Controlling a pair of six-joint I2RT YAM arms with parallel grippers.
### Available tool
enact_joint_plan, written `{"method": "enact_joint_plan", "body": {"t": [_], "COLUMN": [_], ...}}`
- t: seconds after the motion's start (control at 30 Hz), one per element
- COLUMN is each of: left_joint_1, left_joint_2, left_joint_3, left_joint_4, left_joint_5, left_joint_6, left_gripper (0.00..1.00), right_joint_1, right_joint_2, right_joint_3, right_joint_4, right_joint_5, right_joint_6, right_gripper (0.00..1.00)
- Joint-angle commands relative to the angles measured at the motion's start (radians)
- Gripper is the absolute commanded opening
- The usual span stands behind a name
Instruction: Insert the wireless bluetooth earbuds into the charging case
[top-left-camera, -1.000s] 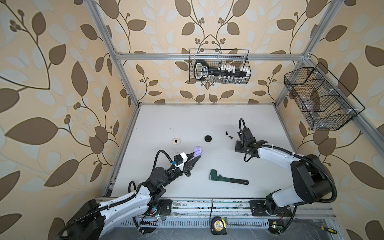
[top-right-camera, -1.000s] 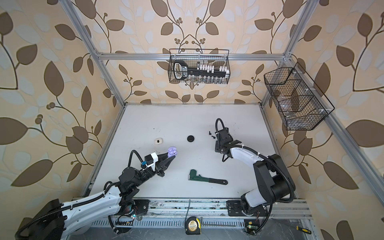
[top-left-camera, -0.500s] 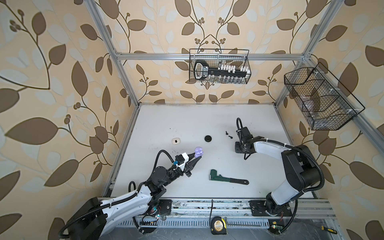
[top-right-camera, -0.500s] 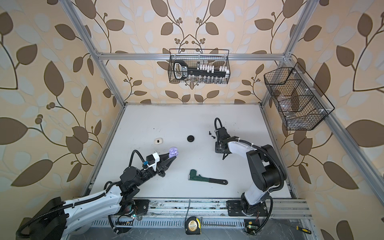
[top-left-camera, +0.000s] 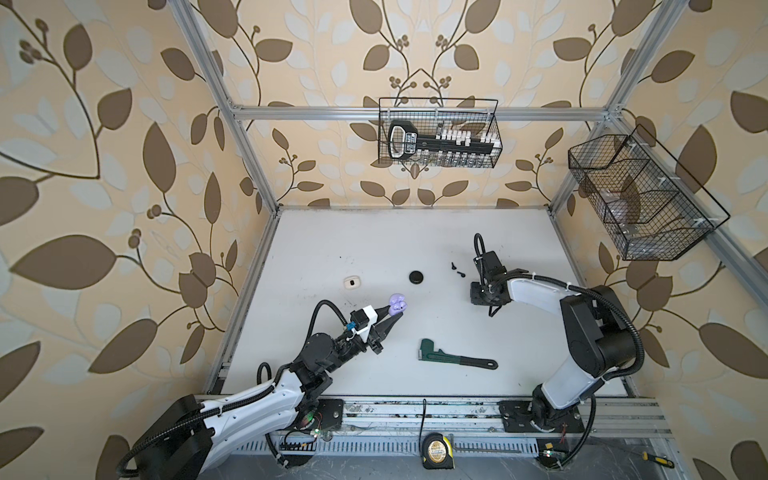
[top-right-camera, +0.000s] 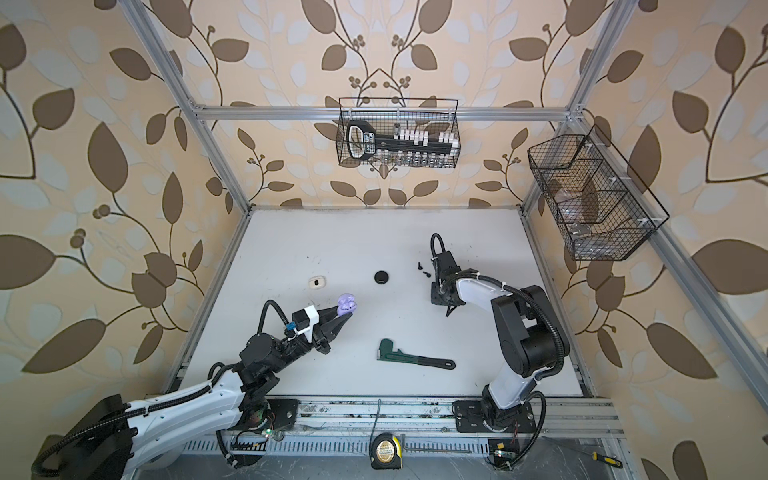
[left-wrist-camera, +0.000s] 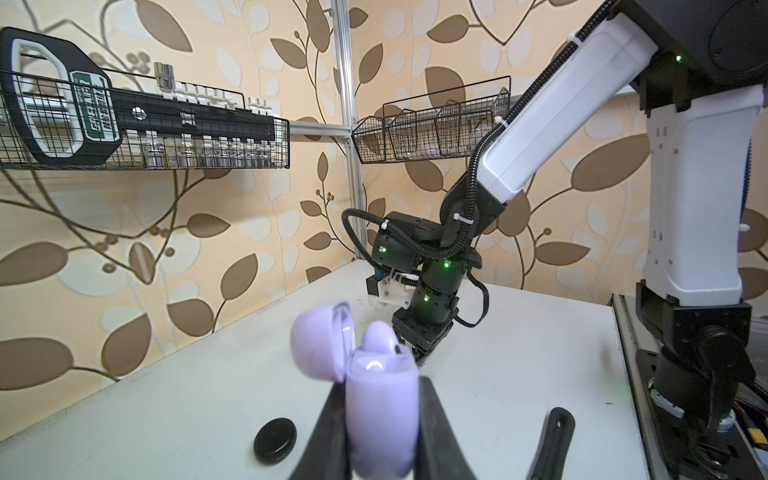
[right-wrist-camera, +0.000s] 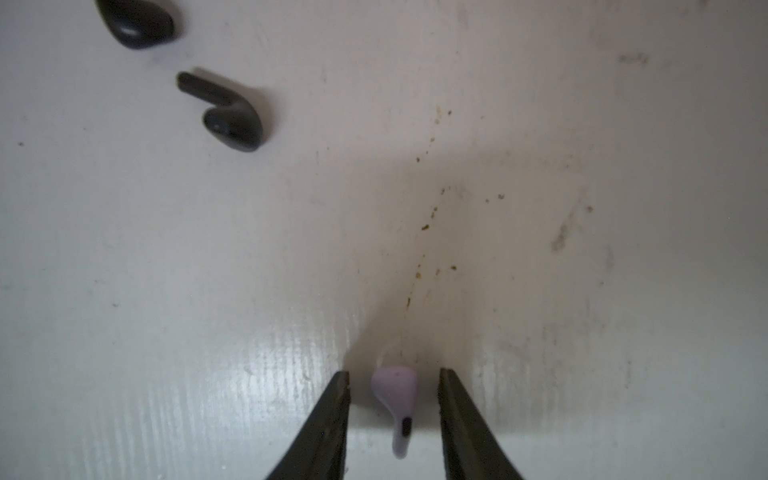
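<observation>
Between the matt black fingers (right-wrist-camera: 330, 419) of the right gripper (right-wrist-camera: 394, 374) is a lavender earbud (right-wrist-camera: 397, 392) of smooth, satin plastic. The white table (right-wrist-camera: 540, 166) beyond their tips is semi-glossy, finely ribbed, scuffed and speckled. A black earbud (right-wrist-camera: 232, 118) farther off looks glossy. The lavender case (left-wrist-camera: 382, 415) between the fingers (left-wrist-camera: 328, 432) of the left gripper (left-wrist-camera: 378, 384) is smooth plastic with a soft sheen.

Tabletop (top-left-camera: 374, 241), referenced to the round closed case (top-left-camera: 414, 277): flat case (top-left-camera: 352, 282) to its left, two loose earbuds (top-left-camera: 456, 269) to its right. Open case (top-left-camera: 397, 304) just in front, slightly left; wrench (top-left-camera: 455, 358) farther in front, rightward.
</observation>
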Motion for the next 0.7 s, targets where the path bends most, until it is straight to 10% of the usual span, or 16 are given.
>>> {"method": "enact_joint_plan", "body": {"t": [0.0,0.67], "left_joint_1": [-0.009,-0.009], "left_joint_2": [-0.004,-0.015], "left_joint_3": [0.008,0.003], "left_joint_4": [0.064,0.062], "left_joint_5": [-0.002,-0.006], "left_joint_6": [0.009,0.008], "left_gripper": [0.0,0.0], "right_joint_1": [-0.002,-0.004], "right_joint_2": [0.025,0.064], "right_joint_3": [0.032,0.065], "right_joint_4": [-0.047,-0.098], "right_joint_5": [0.01,0.045], "right_joint_6": [-0.014,-0.018], "right_gripper": [0.35,0.24]}}
